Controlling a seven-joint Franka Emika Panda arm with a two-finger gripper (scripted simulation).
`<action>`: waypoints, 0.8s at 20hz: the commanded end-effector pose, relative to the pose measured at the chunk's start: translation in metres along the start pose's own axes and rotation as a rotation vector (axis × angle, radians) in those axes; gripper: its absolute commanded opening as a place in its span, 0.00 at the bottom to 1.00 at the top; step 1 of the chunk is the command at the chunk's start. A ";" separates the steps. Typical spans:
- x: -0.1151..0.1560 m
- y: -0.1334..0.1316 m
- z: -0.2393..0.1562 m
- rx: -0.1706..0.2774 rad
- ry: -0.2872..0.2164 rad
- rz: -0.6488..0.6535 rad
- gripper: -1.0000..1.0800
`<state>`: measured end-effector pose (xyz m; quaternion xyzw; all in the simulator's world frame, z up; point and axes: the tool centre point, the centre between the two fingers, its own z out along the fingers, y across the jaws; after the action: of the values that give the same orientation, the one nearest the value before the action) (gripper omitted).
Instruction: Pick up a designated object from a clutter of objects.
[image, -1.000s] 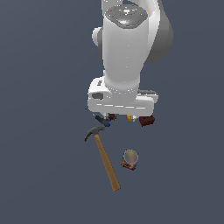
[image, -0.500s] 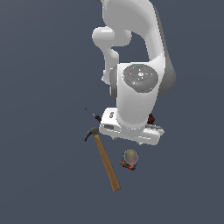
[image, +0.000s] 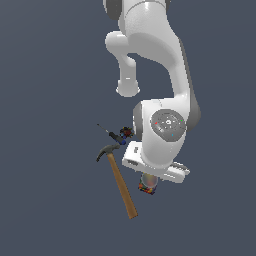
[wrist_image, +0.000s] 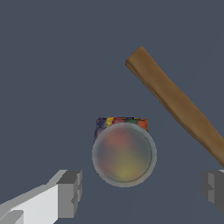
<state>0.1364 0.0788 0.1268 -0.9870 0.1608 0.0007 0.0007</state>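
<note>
From the exterior view, the arm leans low over the desk, its bulk covering only a small part of the jar, which shows directly beneath the hand. The hammer lies just beside it, the screwdriver and small dark toy further off behind.

In the wrist view, the hand is spread wide, gripping nothing, one finger on each side of the jar's grey lid. That spacing seems meant to straddle the jar, clear of the hammer handle close by.
</note>
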 end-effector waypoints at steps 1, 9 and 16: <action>0.002 -0.004 0.010 0.000 0.001 0.013 0.96; 0.003 -0.007 0.018 -0.001 0.000 0.022 0.96; 0.002 -0.007 0.045 -0.001 0.001 0.023 0.96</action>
<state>0.1414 0.0849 0.0907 -0.9851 0.1719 -0.0004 0.0002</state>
